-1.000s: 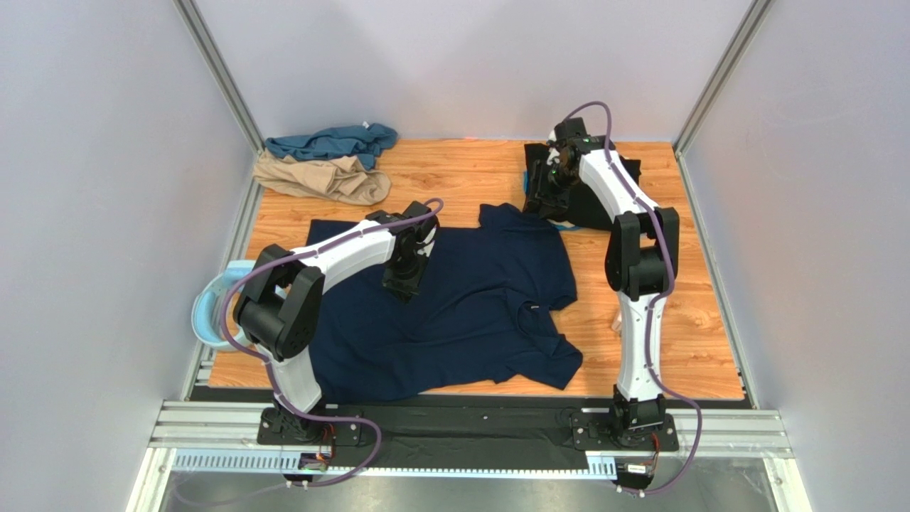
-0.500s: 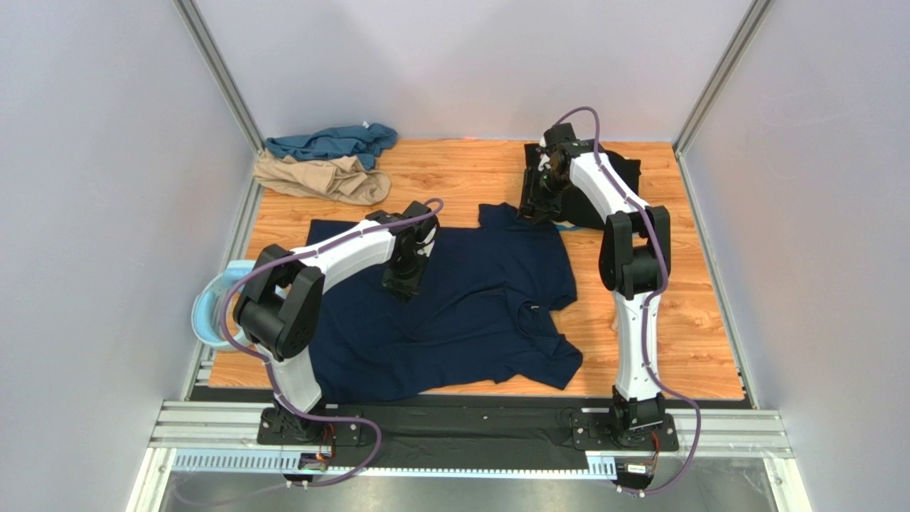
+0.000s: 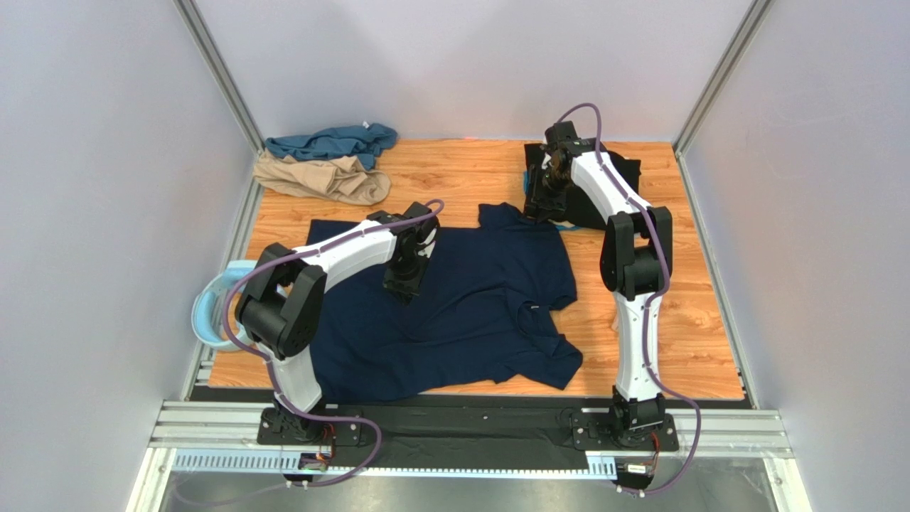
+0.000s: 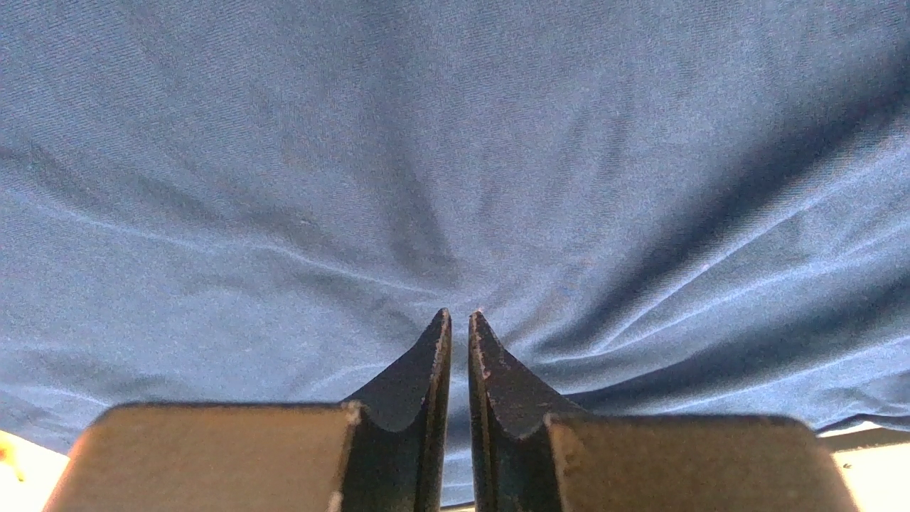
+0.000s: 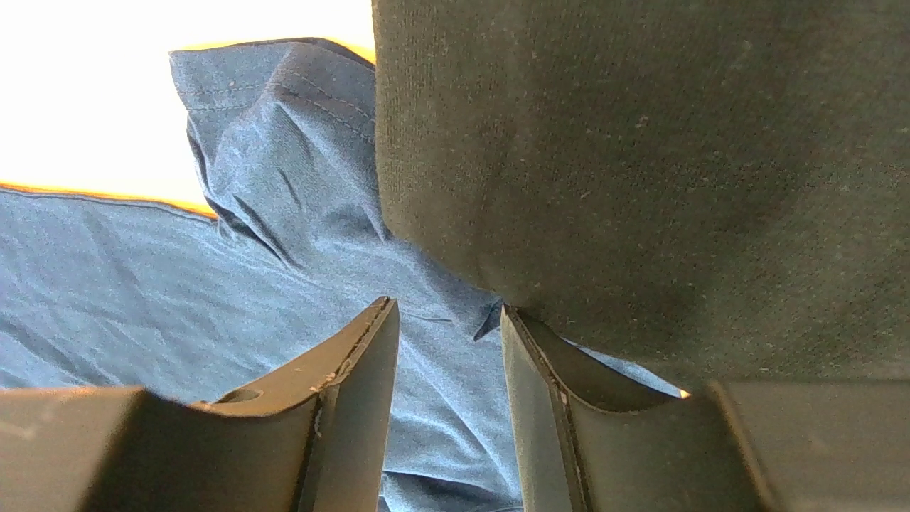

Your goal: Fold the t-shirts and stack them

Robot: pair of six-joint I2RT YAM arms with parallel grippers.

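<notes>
A dark navy t-shirt lies spread flat in the middle of the wooden table, collar toward the right. My left gripper is pressed down on its upper middle. In the left wrist view the left gripper is shut on a pinch of navy t-shirt, with creases running into the tips. A folded black t-shirt sits at the back right. My right gripper is at its left edge, over the navy sleeve. In the right wrist view the right gripper is open above navy t-shirt, beside the black t-shirt.
A teal t-shirt and a tan t-shirt lie crumpled at the back left corner. A pale blue plastic ring sits off the table's left edge beside the left arm. Grey walls close in three sides.
My right gripper has barely moved from the black t-shirt's left edge. The left arm has barely moved.
</notes>
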